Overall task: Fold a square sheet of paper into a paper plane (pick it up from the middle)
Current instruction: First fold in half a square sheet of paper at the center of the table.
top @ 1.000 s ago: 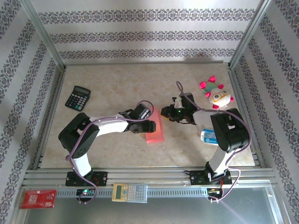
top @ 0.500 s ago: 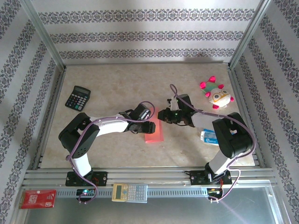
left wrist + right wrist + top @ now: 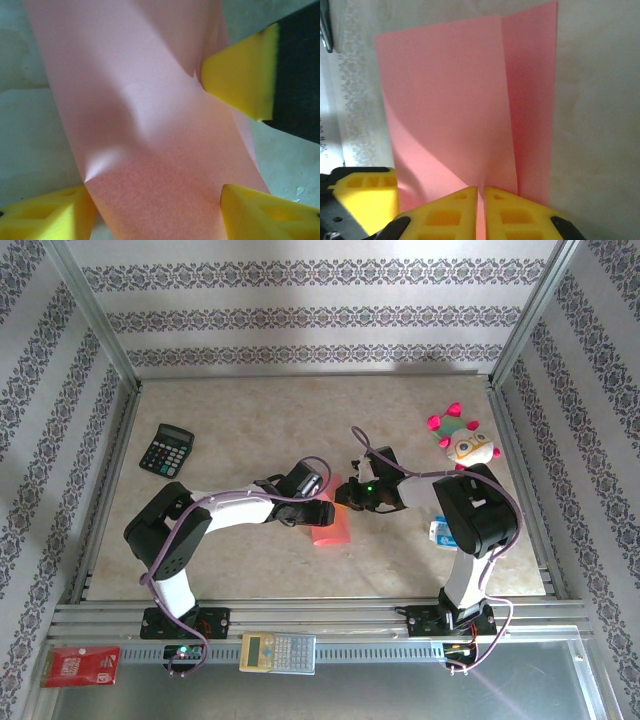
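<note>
The sheet [image 3: 335, 530] lies near the middle of the bench [image 3: 240, 420], a little toward its near edge. It is folded lengthwise into a narrow strip, and the two layers do not quite match.

The right claw [image 3: 481, 195] is pressed together, pinching the sheet near the middle of its length, right at the seam between the layers. The left claw [image 3: 155, 194] is spread and straddles the strip. One finger [image 3: 45, 215] touches its edge, where the paper dimples, but nothing is gripped.

The work looks early. The centre fold seems to be in place, and no nose corners are turned in yet. The next move probably calls for the right claw to lift or peel its pinched layer while the left steadies the strip. The pull has to be gentle, or the thin paper may slide or buckle.

A second ago the right claw was a little higher, close by the sheet's right edge. Since then it has come down onto the middle of the strip and closed. The left arm and the sheet have hardly shifted.
</note>
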